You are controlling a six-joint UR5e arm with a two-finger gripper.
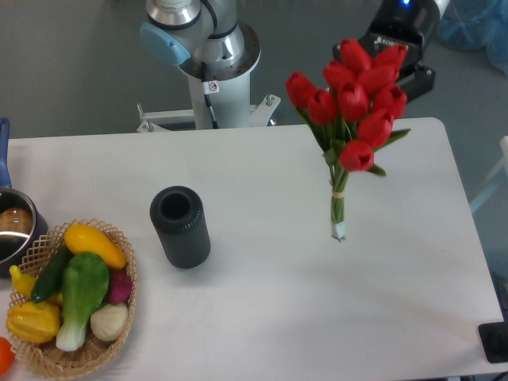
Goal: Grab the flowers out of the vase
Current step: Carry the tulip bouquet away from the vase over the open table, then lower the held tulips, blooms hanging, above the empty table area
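One bunch, one vase, well apart. At far left, a metal pot point(12, 232) cut off by the frame edge, and just beside it a wicker basket point(127, 274) of vegetables; no part in this job, no risk from either. Right of the basket, the vase point(181, 228): upright on the bench point(278, 302), mouth empty, nothing touching it. Further right, over the bench's right half, the flowers point(353, 103): aloft, blooms up, stem ends pointing down and clear of the surface (a pale band around the stems partway down). Behind the topmost blooms, the tool point(397, 55): fingers hidden by the red heads, so cannot tell how the jaws stand; judging by a bunch hanging in mid-air, most likely clamped on the upper stems or on the heads themselves.

Risks from here, as judgement only. A hold on soft heads rather than stems: liable to slip, letting the bunch slide down or drop onto the bench. A tilted, top-heavy bunch: apt to swing with any quick move and work loose. Not far from the bench's right edge either, so a drop there could mean flowers on the floor. Too hard a squeeze: crushed buds. Little danger of knocking the vase over, given the gap.
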